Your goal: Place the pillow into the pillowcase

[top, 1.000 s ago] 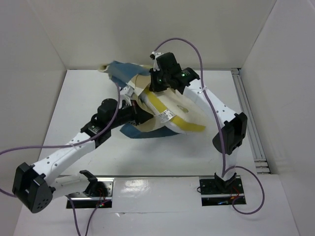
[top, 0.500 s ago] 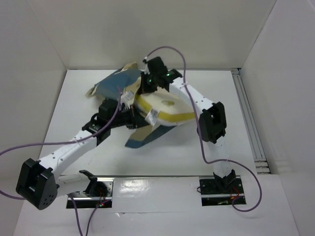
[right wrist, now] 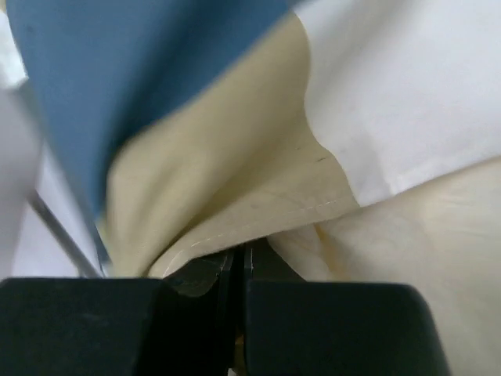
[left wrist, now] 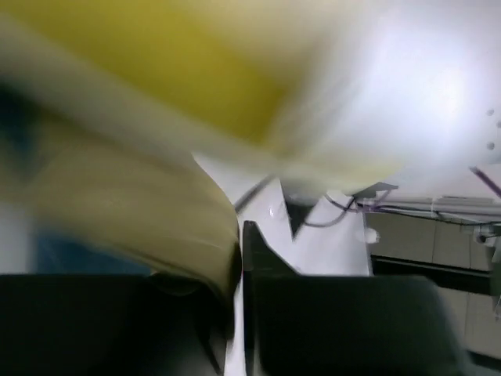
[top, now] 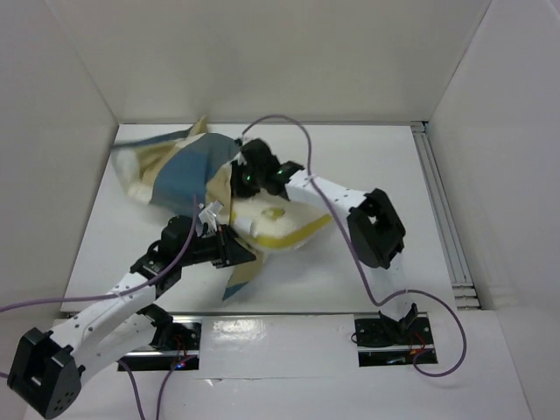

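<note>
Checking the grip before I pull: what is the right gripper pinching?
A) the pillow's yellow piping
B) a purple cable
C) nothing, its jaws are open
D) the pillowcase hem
D: in the right wrist view the right gripper is shut on a stitched tan hem of the pillowcase, with a blue block of the same cloth just above it.

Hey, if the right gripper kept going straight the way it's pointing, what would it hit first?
The pillowcase: the right gripper is shut on its tan hem, and its blue and tan folds rise directly ahead. What lies behind the cloth is hidden.
</note>
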`<state>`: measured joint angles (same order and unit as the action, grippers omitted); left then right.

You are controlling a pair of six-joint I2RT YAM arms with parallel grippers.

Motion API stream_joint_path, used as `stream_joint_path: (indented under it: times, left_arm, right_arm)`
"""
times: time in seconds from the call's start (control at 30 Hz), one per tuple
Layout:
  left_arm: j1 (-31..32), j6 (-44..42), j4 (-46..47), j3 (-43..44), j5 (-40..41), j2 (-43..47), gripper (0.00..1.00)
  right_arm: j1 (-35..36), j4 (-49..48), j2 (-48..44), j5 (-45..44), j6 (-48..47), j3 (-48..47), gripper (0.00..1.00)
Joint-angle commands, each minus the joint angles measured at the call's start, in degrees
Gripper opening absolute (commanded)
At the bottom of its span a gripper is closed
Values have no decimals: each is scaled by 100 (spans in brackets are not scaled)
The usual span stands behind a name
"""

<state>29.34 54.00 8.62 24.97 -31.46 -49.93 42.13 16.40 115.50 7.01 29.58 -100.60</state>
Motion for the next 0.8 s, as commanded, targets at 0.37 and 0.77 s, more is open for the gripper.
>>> stream_joint_path:
  times: [0.37,0.77]
  left_arm:
    - [-122,-1768,-4026,3986,2669,-284,57]
    - [484,-2324,-5975,7133,6203,-5112,83]
  right_arm:
    - [-344,906,-1950,92,-374,1682,80]
    - [-3200,1112,-3956,992,424,4467,95]
